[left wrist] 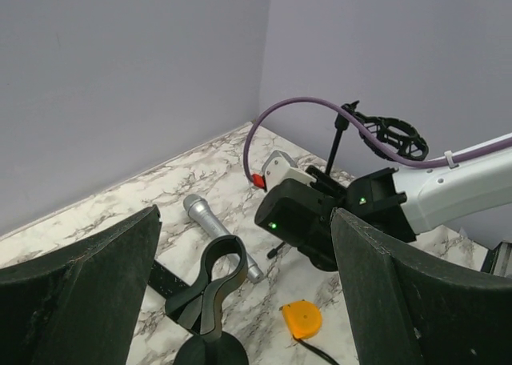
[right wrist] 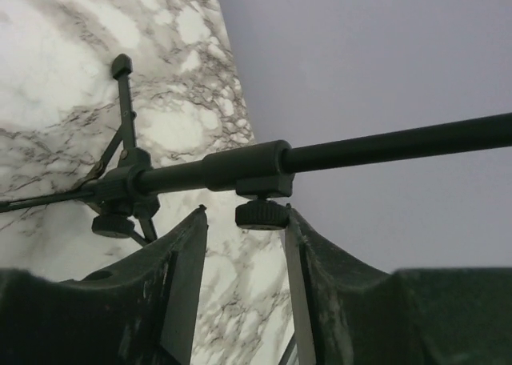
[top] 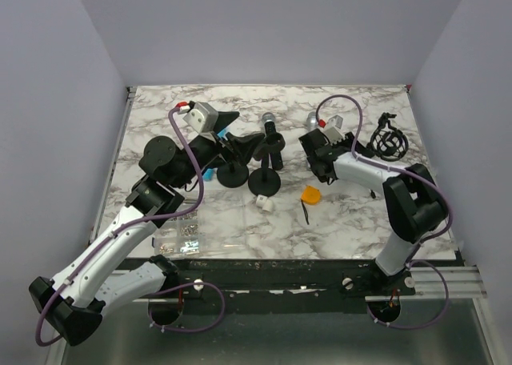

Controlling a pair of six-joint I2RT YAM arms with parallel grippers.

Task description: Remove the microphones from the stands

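A black microphone with a grey head [top: 269, 126] lies on the marble behind a round-based stand [top: 264, 181] at the table's middle. A second stand [top: 232, 175] beside it carries an empty clip [left wrist: 211, 278]. A silver microphone [top: 310, 121] lies on the marble and also shows in the left wrist view [left wrist: 218, 230]. My left gripper [top: 232, 137] is open wide and empty, just left of the stands; in its own view [left wrist: 244, 214] the empty clip lies between the fingers. My right gripper [top: 324, 149] is open; in its own view [right wrist: 245, 213] its tips flank a knob [right wrist: 262, 214] under a tripod stand's pole [right wrist: 240, 169].
A tripod stand with a shock mount [top: 389, 138] stands at the right rear. An orange tape measure [top: 310, 194], a small white block [top: 262, 203] and a thin black item [top: 306, 213] lie in front of the stands. A bag of small parts [top: 180, 237] lies front left.
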